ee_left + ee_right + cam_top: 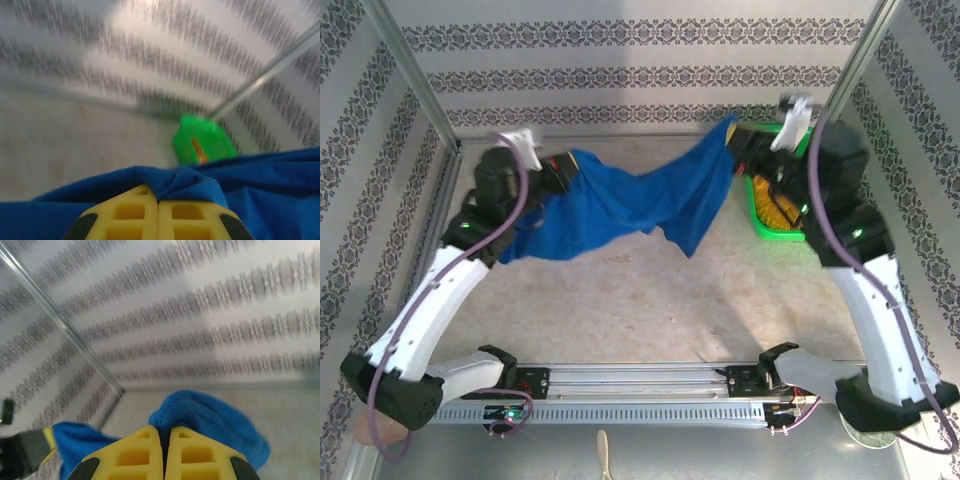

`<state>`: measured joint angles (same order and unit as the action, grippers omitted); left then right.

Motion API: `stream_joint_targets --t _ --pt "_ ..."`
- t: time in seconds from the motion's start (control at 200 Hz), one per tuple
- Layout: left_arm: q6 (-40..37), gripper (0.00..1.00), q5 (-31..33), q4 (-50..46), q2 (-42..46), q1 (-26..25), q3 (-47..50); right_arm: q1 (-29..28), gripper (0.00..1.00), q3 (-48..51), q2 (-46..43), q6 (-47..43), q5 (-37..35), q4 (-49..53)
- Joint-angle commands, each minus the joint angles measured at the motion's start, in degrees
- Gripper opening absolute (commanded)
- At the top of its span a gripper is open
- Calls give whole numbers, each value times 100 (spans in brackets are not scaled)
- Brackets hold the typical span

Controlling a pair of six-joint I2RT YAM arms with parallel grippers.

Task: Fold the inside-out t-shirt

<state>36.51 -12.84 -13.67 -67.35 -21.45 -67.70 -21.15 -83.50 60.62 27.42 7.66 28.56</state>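
Now both arms reach high toward the back wall — left gripper [158, 201] at the far left, right gripper [165, 432] at the far right, each with yellow fingers pressed together on a pinch of the inside-out t-shirt [630, 200]. It hangs stretched between them, sagging mid-span over the table [650, 300]. The green basket [760, 230] sits just beside the right arm — bare tabletop lies open in front.

White-and-black arms [435, 300], purple cables [524, 180], yellow gripper fingers [125, 215].
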Motion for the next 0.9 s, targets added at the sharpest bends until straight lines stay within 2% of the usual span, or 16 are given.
stream_joint_targets --t 0.0,0.035,0.07,0.11,0.185,0.325,0.43,0.53,0.674,0.894 --pt "570 31 -844 437 -439 -194 936 -48 0 1767 -609 341 -523 -537" --pt "521 49 -632 392 -455 -246 1201 -28 0 2400 -921 444 -652 -606" --pt "485 59 -371 379 -386 -284 1476 9 0 2908 -1207 512 -755 -621" --pt "446 68 -121 362 -231 -287 1761 56 0 3439 -1517 604 -837 -587" --pt "331 75 443 -2 95 -281 2079 211 0 4179 -1995 734 -741 -476" --pt "-107 77 1111 -795 436 -285 2288 400 0 4786 -2612 842 -539 -202" --pt "-484 77 1405 -1039 274 -290 2282 464 0 4959 -2746 970 -477 -217" --pt "-965 75 1604 -1184 -272 -301 2015 465 0 5059 -2749 1030 -486 -280" --pt "-1610 71 2215 -1493 -1376 -368 1461 488 0 5045 -2714 997 -486 -299" --pt "-2100 65 2924 -1770 -2629 -394 822 552 0 5046 -2676 978 -419 -333"
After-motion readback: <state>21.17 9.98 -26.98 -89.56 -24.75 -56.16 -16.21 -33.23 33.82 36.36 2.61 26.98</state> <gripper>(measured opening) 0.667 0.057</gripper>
